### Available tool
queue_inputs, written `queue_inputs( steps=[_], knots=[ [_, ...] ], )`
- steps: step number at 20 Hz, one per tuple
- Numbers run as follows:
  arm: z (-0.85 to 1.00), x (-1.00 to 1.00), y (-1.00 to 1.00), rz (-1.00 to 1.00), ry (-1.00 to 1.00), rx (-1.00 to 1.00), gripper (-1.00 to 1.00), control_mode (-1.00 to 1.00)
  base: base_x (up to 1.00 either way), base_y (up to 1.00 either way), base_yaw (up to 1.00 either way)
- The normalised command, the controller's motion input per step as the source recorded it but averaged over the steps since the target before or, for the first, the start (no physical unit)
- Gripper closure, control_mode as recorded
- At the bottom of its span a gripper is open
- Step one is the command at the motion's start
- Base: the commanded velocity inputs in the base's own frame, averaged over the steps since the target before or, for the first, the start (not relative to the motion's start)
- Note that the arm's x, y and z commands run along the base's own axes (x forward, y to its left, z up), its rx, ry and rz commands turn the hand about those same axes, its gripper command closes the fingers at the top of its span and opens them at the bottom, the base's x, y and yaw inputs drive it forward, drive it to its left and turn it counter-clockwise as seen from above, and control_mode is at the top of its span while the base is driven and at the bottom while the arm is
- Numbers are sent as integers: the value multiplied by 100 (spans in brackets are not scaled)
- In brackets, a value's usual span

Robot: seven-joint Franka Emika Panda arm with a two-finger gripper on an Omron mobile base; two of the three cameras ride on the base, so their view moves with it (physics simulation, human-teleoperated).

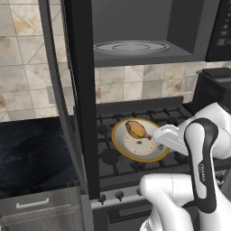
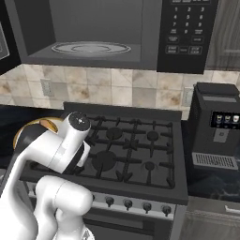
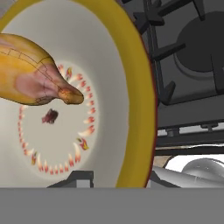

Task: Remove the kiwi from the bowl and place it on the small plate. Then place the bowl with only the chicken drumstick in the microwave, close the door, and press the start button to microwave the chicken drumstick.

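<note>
The bowl [image 1: 135, 151], cream inside with a golden rim, hangs over the left burners of the stove [image 1: 149, 115]. The glossy brown chicken drumstick [image 1: 136, 130] lies in it. My gripper [image 1: 158, 137] is shut on the bowl's right rim. In the hand view the rim [image 3: 136, 87] runs between my fingers, with the drumstick [image 3: 30, 78] at the upper left and one dark fingertip [image 3: 74, 178] inside the bowl. The black microwave [image 2: 93, 28] stands above with its cavity exposed, and its door [image 1: 83, 90] is swung out to the left. The kiwi and the small plate are out of view.
A glass turntable [image 1: 131, 46] lies on the cavity floor. The control panel [image 2: 187, 33] is to the right of the cavity. A black coffee machine [image 2: 218, 131] stands on the counter right of the stove. A dark counter [image 1: 31, 153] lies to the left.
</note>
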Motion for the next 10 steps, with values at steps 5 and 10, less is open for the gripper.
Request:
queue_inputs(
  steps=[5,10],
  knots=[
    [0,0,0,0,0,0,100,100,9,0,0],
    [21,11,0,-1,-2,2,100,-100,0,0,0]
  ],
)
